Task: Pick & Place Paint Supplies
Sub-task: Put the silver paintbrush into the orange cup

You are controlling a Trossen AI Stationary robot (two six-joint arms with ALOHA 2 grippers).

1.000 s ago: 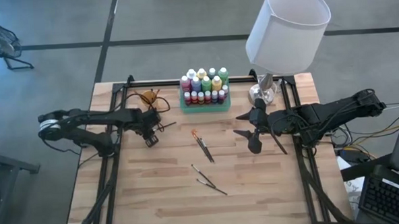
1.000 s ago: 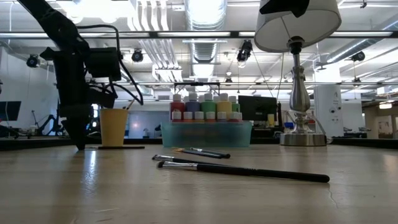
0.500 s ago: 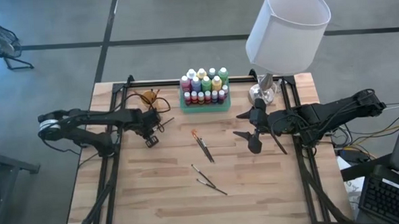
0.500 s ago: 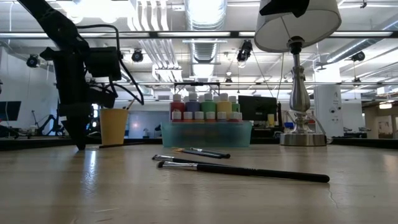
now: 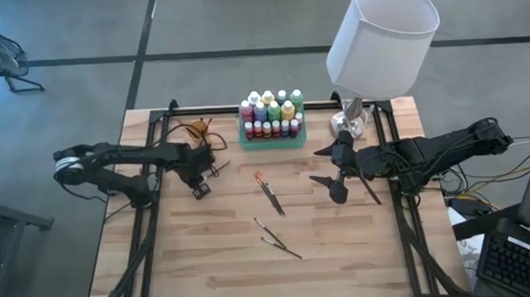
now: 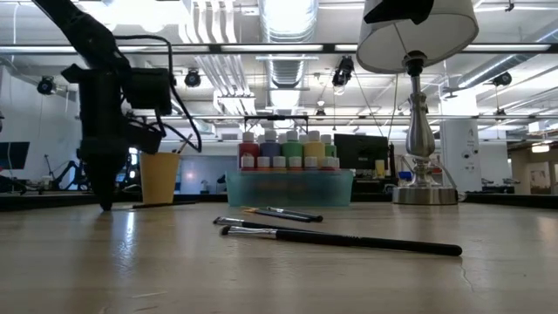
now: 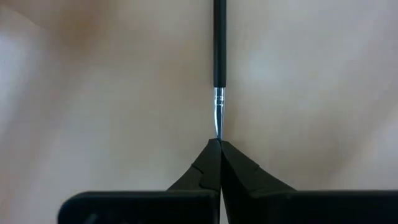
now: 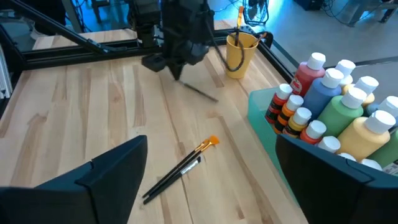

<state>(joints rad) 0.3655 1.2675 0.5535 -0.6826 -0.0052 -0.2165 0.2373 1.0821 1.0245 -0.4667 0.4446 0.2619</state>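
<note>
A thin dark-handled paintbrush (image 7: 219, 43) lies on the table in front of the orange cup (image 5: 195, 128). My left gripper (image 7: 219, 144) stands over it at the table's left, pointing down and shut on its silver end; the low view shows that gripper (image 6: 106, 206) down at the tabletop. My right gripper (image 5: 331, 174) hangs open above the table's right side, holding nothing. Other brushes (image 5: 270, 195) lie flat mid-table. The paint bottles (image 5: 271, 112) stand in the green tray (image 5: 274, 141). My left gripper pinches the brush's thin silver tip end (image 7: 218, 129) between its two fingertips. The fingers come from above, pointing down, in line with the brush's end. The dark handle (image 6: 155, 205) runs away from the fingers and lies about level on the table.
A lamp with a white shade (image 5: 381, 31) and a metal base (image 5: 349, 122) stands at the far right, beside the tray. Two more brushes (image 5: 278, 239) lie toward the near middle. Black frame rails (image 5: 151, 216) run along both table sides.
My left gripper has tipped a little over the brush, and its tips have shifted slightly away from the orange cup. The brush's handle has swung a little on the table.
</note>
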